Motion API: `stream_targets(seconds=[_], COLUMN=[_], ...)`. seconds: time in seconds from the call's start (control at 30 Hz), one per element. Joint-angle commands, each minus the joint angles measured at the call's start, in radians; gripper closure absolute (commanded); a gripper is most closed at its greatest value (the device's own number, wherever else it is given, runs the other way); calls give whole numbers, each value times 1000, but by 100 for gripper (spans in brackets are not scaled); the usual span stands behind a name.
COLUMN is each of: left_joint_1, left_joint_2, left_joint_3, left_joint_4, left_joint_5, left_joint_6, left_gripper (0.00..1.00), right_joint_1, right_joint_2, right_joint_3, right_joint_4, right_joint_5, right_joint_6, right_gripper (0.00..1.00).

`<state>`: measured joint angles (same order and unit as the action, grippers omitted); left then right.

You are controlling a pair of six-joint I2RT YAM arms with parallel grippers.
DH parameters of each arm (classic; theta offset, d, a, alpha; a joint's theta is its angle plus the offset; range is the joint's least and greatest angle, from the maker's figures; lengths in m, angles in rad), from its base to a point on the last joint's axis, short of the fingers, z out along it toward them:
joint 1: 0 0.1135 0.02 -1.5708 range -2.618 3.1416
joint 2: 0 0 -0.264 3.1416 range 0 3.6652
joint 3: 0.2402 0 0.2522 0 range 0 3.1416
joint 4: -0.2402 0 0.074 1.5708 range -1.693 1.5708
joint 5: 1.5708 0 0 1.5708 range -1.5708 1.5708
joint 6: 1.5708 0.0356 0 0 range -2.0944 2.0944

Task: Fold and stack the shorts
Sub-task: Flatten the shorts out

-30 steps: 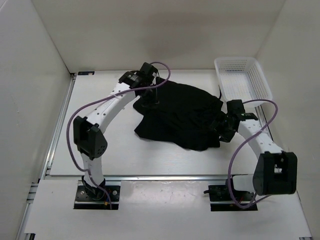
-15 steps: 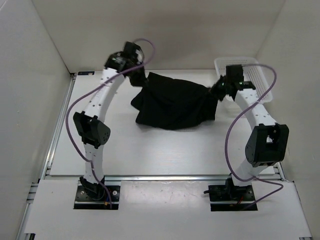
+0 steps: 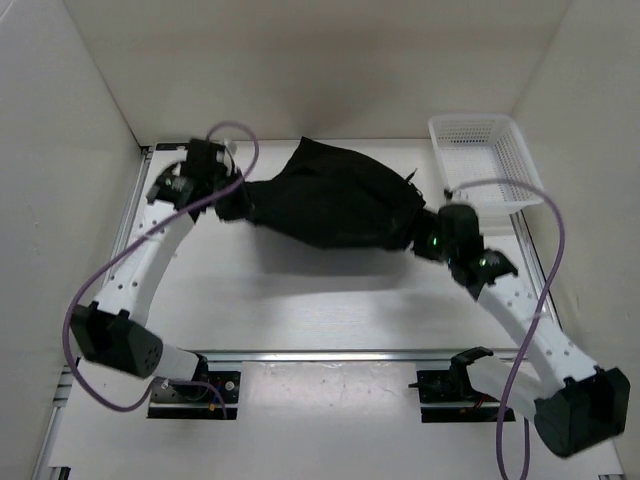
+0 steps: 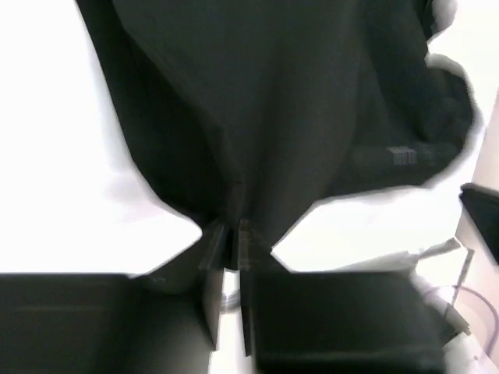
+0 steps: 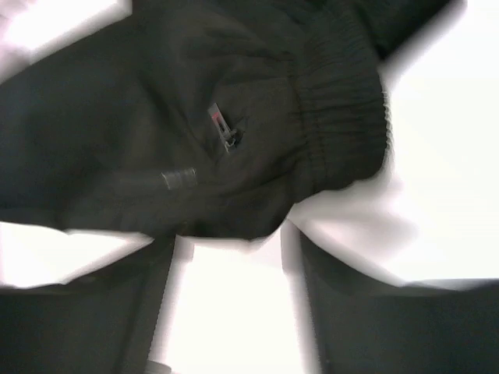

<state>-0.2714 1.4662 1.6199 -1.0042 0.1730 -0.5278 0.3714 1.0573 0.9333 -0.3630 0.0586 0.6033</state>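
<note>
The black shorts point(image 3: 330, 198) hang stretched across the back middle of the white table. At their left end my left gripper point(image 3: 232, 200) is shut on a pinch of the fabric; in the left wrist view the cloth point(image 4: 273, 117) fans out from the closed jaws point(image 4: 231, 234). My right gripper point(image 3: 420, 238) is at the shorts' right end. In the right wrist view it point(image 5: 230, 243) stands open with bare table showing in the gap. The shorts' gathered waistband point(image 5: 343, 117) and a small red tag point(image 5: 220, 122) lie just beyond its tips.
A white mesh basket point(image 3: 485, 160) stands at the back right corner, close behind the right arm. White walls close in the table on the left, back and right. Purple cables point(image 3: 520, 190) loop above both arms.
The left gripper has swung left and up, pulling the shorts with it. The right arm has come up, and its jaws now stand open.
</note>
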Motion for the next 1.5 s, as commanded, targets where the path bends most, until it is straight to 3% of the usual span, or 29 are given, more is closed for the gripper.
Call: stream_targets(seconds=[0.0,0.07,0.17,0.2,0.27,0.33,0.4,0.43,0.47,0.57,0.67,0.87,1.03,1.1,1.23,1.3,1.4,1.47], left_joint_1=[-38,-48,-39,-28,-3,6,58,78,118,143,152,115,106,106,106,133,202,251], left_joint_2=[-111,-138,-147,-158,-158,-158,-143,-130,-116,-81,-43,61,154,200,259,260,238,221], left_joint_3=[-327,-472,-492,-483,-465,-465,-507,-525,-543,-636,-741,-773,-755,-744,-674,-603,-435,-245], left_joint_4=[97,107,107,93,78,69,69,69,79,111,197,285,319,329,329,329,242,170], left_joint_5=[37,37,8,-21,-59,-113,-125,-125,-98,3,92,108,108,97,74,106,115,88], left_joint_6=[-61,-80,-80,-80,-92,-107,-133,-133,-133,-133,-179,-242,-242,-251,-232,-215,-190,-175], left_gripper=[72,64,34,32,41,55,59,55,41,17,10,9,27,38,90,90,90,90], right_joint_1=[18,18,-17,-37,-58,-77,-104,-104,-117,-150,-180,-180,-180,-180,-170,-170,-180,-192], right_joint_2=[-180,-255,-332,-315,-263,-166,-90,-73,-31,85,192,300,386,418,496,506,544,578], right_joint_3=[-282,-344,-343,-293,-240,-186,-186,-203,-215,-229,-238,-226,-217,-192,-131,-40,115,322], right_joint_4=[-43,-129,-194,-214,-260,-271,-243,-214,-167,-122,-65,1,38,50,68,29,-36,-104], right_joint_5=[179,202,202,202,181,71,-35,-86,-164,-258,-361,-335,-284,-275,-255,-227,-207,-207], right_joint_6=[59,130,174,191,217,236,283,300,329,340,352,362,362,362,352,328,277,227], right_gripper=[17,16,21,21,22,27,31,31,31,29,28,28,38,52,88,100,100,100])
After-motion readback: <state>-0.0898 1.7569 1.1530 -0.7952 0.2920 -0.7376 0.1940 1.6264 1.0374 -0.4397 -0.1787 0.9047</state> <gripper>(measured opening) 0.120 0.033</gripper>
